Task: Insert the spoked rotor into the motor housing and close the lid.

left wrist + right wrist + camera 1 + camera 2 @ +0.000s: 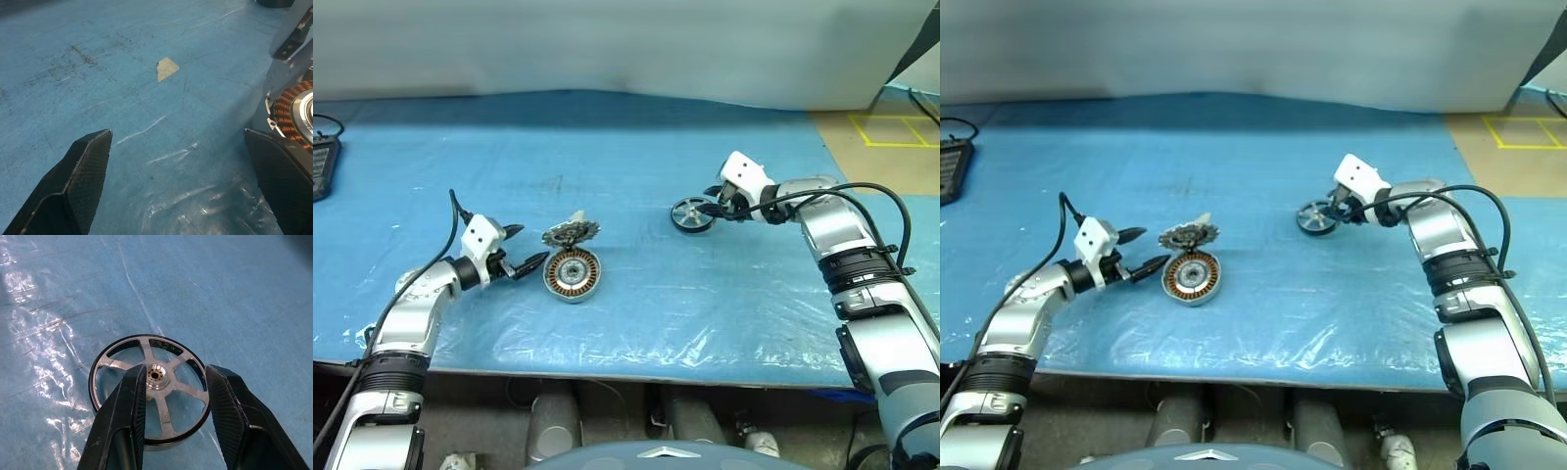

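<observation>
The spoked rotor [692, 215] lies flat on the blue table cover, right of centre, its dark rim and silver spokes plain in the right wrist view [149, 387]. My right gripper [177, 369] hovers just over it, open, one finger above the hub and the other near the rim. Left of centre sits the motor housing [573, 275], its copper windings facing up. The jagged-edged lid [571, 233] rests just behind it. My left gripper [530, 244] stands open beside the housing's left side, with one finger [283, 181] close to the windings [293, 105].
A blue plastic sheet [636, 313] covers the table, whose front edge runs close to me. A small beige scrap [167, 68] lies behind the lid. A dark device [321, 162] sits at the far left edge. Yellow floor markings [891, 130] show beyond the table's right end.
</observation>
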### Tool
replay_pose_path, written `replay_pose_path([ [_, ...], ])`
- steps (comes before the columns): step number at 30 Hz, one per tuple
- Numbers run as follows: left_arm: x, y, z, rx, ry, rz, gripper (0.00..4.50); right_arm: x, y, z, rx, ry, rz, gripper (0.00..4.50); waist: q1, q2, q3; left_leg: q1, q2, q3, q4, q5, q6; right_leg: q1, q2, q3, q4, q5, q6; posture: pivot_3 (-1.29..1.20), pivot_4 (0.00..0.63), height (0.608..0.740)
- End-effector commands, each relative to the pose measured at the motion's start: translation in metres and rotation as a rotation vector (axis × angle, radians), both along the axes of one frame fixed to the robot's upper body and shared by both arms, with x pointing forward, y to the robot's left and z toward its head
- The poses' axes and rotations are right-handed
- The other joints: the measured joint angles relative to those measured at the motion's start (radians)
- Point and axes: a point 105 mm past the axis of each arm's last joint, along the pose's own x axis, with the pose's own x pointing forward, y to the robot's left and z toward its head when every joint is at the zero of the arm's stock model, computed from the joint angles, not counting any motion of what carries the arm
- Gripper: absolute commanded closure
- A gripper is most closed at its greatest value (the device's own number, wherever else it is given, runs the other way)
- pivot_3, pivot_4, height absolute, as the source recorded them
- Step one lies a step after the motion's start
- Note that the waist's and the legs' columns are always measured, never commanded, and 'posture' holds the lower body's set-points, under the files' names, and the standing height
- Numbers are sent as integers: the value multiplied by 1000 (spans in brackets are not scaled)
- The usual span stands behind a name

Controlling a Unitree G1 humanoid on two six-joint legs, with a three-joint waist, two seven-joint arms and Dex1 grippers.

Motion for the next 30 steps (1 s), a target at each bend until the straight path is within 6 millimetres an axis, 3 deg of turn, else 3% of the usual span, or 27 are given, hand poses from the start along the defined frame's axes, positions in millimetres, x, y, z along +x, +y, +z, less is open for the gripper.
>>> replay_pose_path([
  [1, -2, 5, 6, 11, -31, 15, 0, -4, 6, 5, 9, -17, 27, 2570, 0, 0, 0, 0, 0, 0, 0, 0, 0, 0, 0, 0, 0, 0, 0, 0, 150, 740],
  [26, -3, 7, 7, 32, -26, 24, 0, -9, -3, -44, 0, 105, -54, 2570, 0, 0, 0, 1, 0, 0, 0, 0, 1, 0, 0, 0, 0, 0, 0, 0, 150, 740],
  [30, -3, 9, 6, 35, -25, 28, 0, -8, -3, -42, 28, 96, -64, 3352, 0, -1, -1, 3, 0, 0, 0, -1, 1, 2, 0, 0, 0, 0, 0, 0, 150, 740],
])
